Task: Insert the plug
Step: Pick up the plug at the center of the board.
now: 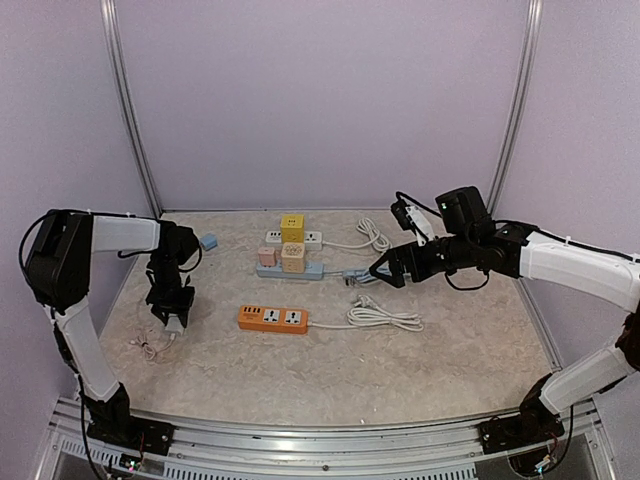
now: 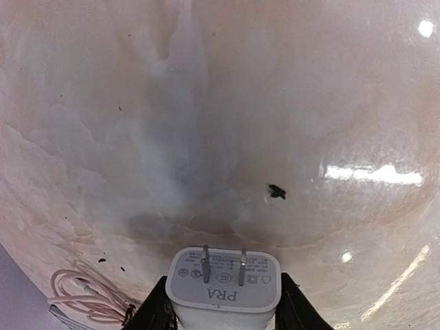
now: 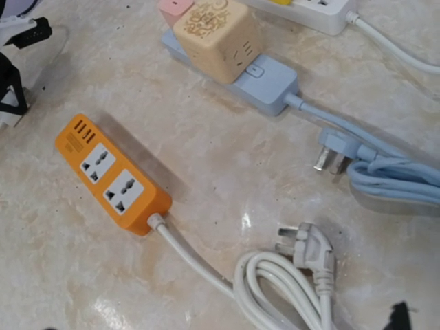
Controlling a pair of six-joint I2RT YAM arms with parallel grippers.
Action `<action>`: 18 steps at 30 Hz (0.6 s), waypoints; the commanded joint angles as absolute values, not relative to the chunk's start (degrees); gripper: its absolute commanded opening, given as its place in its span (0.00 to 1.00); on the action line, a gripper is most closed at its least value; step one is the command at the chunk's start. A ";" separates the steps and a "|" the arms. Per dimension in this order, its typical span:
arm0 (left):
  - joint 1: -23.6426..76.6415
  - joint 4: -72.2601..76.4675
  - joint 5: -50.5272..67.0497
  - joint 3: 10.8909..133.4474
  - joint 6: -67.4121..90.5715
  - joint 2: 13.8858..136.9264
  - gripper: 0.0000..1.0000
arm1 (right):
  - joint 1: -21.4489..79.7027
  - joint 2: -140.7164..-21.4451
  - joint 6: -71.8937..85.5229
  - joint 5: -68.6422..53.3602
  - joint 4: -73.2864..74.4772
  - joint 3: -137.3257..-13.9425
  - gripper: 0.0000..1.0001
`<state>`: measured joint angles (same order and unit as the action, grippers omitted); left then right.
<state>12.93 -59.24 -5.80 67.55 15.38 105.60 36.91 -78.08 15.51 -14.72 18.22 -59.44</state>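
The plug point(image 2: 223, 278) is a white two-prong adapter, and my left gripper point(image 2: 223, 306) is shut on it, a black finger point(image 2: 155, 311) pressing each side. Its prongs point away from the marble tabletop. In the top view that gripper point(image 1: 172, 318) hangs at the left of the table with the plug point(image 1: 175, 323) at its tip. An orange power strip point(image 1: 272, 318) with two sockets lies mid-table, also in the right wrist view point(image 3: 113, 175). My right gripper point(image 1: 385, 270) hovers open over the right side, holding nothing.
A blue strip point(image 1: 290, 270) carrying cube adapters point(image 3: 216, 38) and a white strip point(image 1: 290, 238) lie behind. A coiled white cord point(image 3: 289, 282), its plug point(image 3: 309, 251) and a blue plug point(image 3: 337, 155) sit right. A pink cable point(image 2: 82, 295) lies beside the left gripper. A blue cube point(image 1: 208, 241) sits far left.
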 commanded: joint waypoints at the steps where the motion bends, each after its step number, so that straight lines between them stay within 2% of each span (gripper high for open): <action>1: 12.76 -58.47 -3.59 68.16 16.25 106.98 0.38 | 36.46 -77.41 14.43 -13.82 19.05 -60.41 1.00; 6: 13.58 -58.24 -3.28 68.61 16.38 107.79 0.39 | 36.40 -77.00 14.32 -13.44 19.29 -60.36 1.00; 9: 14.59 -57.57 -3.26 68.92 17.18 107.39 0.23 | 36.46 -76.90 14.30 -13.14 19.34 -60.19 1.00; 10: 15.04 -57.38 -3.30 69.15 17.58 106.75 0.21 | 36.45 -76.78 14.26 -13.13 19.29 -60.14 1.00; 18: 20.81 -58.27 -6.17 72.76 21.85 99.48 0.16 | 36.40 -74.77 12.69 -13.73 16.26 -57.75 1.00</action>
